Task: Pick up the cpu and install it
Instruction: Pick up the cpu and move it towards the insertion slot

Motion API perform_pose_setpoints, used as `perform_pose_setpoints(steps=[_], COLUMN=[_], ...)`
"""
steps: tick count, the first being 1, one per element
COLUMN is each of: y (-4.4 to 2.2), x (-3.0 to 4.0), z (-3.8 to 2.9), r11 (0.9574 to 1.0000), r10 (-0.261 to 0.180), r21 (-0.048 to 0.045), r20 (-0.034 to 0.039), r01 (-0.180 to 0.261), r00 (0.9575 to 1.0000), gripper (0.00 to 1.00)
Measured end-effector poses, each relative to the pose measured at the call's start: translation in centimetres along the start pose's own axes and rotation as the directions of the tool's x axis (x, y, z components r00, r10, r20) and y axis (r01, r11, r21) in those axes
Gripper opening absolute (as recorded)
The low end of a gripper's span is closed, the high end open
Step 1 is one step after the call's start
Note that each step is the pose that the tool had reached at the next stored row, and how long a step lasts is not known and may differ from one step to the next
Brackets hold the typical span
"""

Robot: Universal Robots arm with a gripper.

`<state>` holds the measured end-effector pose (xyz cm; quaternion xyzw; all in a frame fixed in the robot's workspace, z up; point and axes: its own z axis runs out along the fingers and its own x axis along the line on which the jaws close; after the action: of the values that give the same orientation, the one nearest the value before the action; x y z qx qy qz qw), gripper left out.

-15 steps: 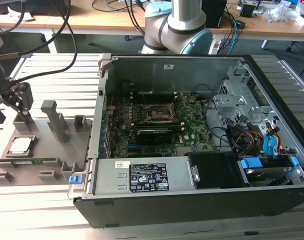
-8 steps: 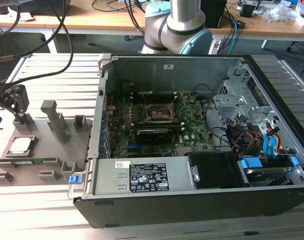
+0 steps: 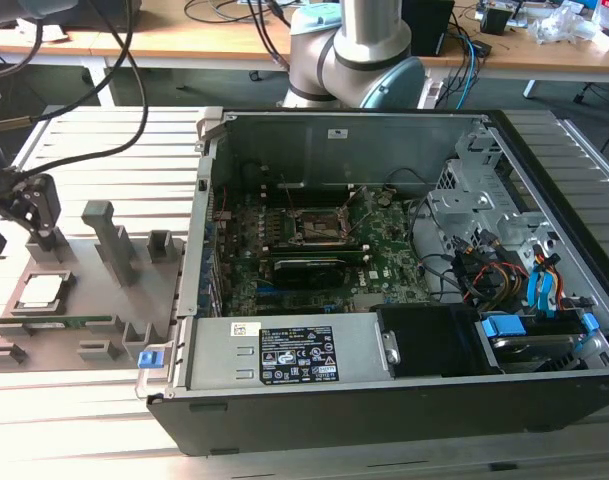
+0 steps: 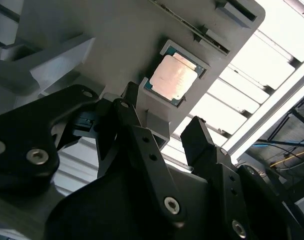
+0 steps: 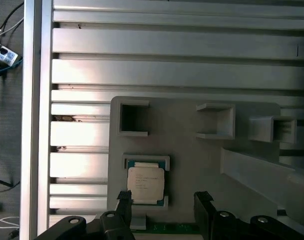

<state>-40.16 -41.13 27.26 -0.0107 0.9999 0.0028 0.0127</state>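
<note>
Hovering near the cpu [image 5: 146, 184], gripper [image 5: 162, 200] part open and empty; cpu lies flat in a pocket of the grey tray [image 5: 191, 160].

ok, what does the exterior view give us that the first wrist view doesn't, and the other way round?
Exterior view: the open PC case, its motherboard socket, the arm's base. First wrist view: the fingers open, close to the cpu. Both: cpu seated in its pocket on the grey tray, on the slatted table.
</note>
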Motion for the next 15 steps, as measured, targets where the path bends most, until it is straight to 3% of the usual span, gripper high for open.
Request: perform_pose_setpoints(steps=[15], y=[-0.01], x=[0.03], z=[1.23], r11=[1.0000], r10=[0.000], r21=[0.0000], r20=[0.0000], r01=[0.000], r00=[1.0000], gripper=[0.62])
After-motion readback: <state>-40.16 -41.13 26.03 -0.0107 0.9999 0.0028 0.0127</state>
